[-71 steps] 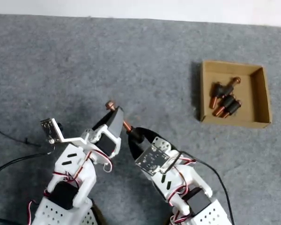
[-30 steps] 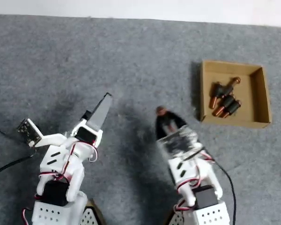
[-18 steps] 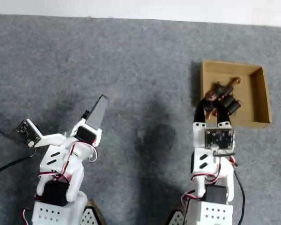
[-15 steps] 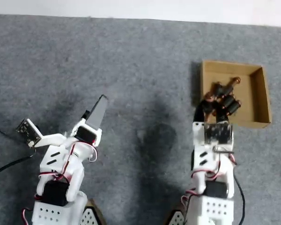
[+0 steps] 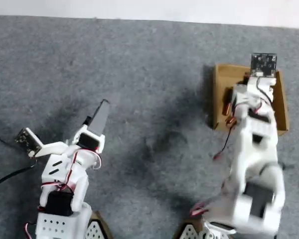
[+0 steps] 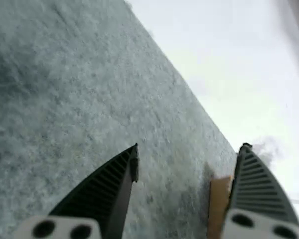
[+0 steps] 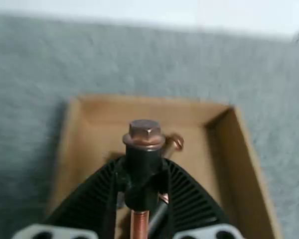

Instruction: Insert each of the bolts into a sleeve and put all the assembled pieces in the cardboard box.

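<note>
In the high view, the left end effector sat above the grey table at the near left. It was well apart from the cardboard box at the far right. The right arm stretched over that box and covered most of its inside. In the left wrist view, the left end effector was open with nothing between its jaws. In the right wrist view, the right end effector gripped a black sleeve with a copper bolt through it, over the open cardboard box, where a second bolt head lay.
</note>
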`<move>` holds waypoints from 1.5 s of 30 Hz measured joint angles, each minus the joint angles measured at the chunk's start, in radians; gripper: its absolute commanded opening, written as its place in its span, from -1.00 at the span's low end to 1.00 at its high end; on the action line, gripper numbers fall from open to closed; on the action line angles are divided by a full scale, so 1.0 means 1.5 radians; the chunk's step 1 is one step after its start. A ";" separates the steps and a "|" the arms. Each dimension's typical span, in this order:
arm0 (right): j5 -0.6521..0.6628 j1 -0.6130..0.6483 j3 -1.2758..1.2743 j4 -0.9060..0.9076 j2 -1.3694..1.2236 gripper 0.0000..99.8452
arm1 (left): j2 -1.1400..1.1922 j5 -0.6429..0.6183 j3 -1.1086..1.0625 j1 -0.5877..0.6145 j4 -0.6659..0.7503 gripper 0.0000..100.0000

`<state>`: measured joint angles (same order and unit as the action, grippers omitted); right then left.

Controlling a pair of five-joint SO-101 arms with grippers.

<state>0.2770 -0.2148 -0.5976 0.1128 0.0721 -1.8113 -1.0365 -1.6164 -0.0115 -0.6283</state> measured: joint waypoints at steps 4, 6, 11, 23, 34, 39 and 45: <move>-0.001 -0.038 0.138 0.000 -0.222 -0.99 | 0.000 0.000 -0.018 0.032 0.040 -0.42; -0.002 -0.055 0.200 0.000 -0.298 -0.99 | 0.000 0.000 -0.018 0.037 0.047 -0.42; -0.002 -0.090 0.302 0.000 -0.405 -0.90 | 0.000 0.000 -0.018 0.037 0.050 -0.42; -0.002 -0.097 0.300 0.000 -0.399 -0.61 | 0.000 0.000 -0.018 0.037 0.050 -0.42; -0.106 -0.026 -0.060 0.000 0.019 -0.61 | 0.001 0.033 -0.034 0.031 0.072 -0.42; -0.130 0.064 -0.298 0.000 0.286 -0.61 | 0.001 0.092 -0.039 -0.011 0.074 -0.42; -0.130 0.145 -0.561 0.000 0.625 -0.61 | 0.001 0.221 -0.040 -0.027 0.003 -0.42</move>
<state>0.0821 0.0031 -1.4385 0.1128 1.0096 -1.8098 -0.7050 -1.6763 -0.0514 -0.6237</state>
